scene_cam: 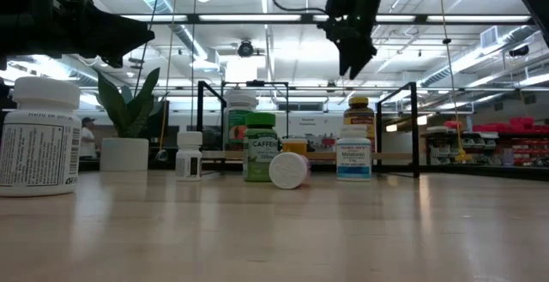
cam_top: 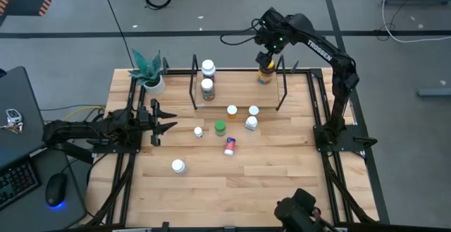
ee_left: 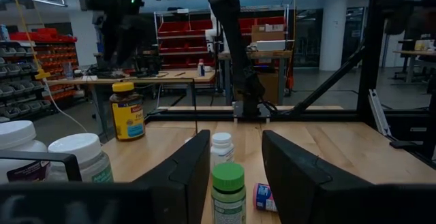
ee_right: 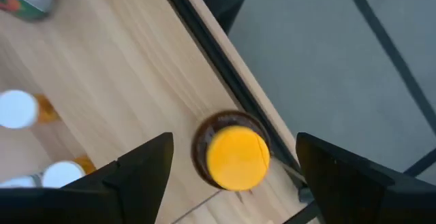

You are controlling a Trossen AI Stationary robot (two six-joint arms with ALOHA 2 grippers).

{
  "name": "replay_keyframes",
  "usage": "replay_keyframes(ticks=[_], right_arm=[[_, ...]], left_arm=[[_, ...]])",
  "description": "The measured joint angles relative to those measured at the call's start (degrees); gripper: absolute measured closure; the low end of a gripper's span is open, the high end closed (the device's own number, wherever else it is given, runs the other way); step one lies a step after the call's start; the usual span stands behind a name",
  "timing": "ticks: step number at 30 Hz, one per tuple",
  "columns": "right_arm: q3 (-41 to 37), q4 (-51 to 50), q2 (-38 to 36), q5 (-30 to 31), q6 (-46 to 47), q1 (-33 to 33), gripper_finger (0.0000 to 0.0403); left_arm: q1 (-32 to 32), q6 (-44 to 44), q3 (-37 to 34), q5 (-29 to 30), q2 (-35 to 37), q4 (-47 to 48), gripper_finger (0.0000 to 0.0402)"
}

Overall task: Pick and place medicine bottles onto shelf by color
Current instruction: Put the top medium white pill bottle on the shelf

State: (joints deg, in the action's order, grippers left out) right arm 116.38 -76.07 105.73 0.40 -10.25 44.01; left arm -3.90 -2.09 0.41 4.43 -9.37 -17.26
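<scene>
Right gripper (cam_top: 266, 54) hangs wide open directly over the amber bottle (cam_top: 265, 74), upper right of the high view.

You see it best in the right wrist view: the yellow cap (ee_right: 237, 158) sits centred between the two spread fingers (ee_right: 139, 166), bottle upright, long axis vertical, but the next move there is sideways. The bottle stands at the right end of the shelf (cam_top: 282, 85), apart from the two white-capped bottles (cam_top: 207, 68) at its left end. Left gripper (cam_top: 165, 118) waits open at centre left, aimed at the green bottle (cam_top: 220, 127), which is nearer to it than to the right arm. Other loose bottles are clustered mid-frame. Readable: "TROSSEN" on the right arm (cam_top: 318, 49), "CAFFEIN…" on the green bottle, "Melatonin" on a white bottle (scene_cam: 353, 154). Other labels are too small.
</scene>
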Motion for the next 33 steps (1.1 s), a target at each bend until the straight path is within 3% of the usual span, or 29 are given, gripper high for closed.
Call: replay_keyframes(ticks=[9, 20, 33], right_arm=[[4.6, 0.0, 0.0, 3.0, 0.0, -7.0, 0.0086], [4.6, 0.7, 0.0, 1.3, 2.6, -15.1, 0.0094], [-5.6, 6.1, 0.0, 1.4, 5.8, -25.2, 0.0104]], left_arm=[[0.0, 0.0, 0.0, 0.0, 0.0, 0.0, 0.0251], [0.0, 0.0, 0.0, 0.0, 0.0, 0.0, 0.0262], [0.0, 0.0, 0.0, 0.0, 0.0, 0.0, 0.0252]])
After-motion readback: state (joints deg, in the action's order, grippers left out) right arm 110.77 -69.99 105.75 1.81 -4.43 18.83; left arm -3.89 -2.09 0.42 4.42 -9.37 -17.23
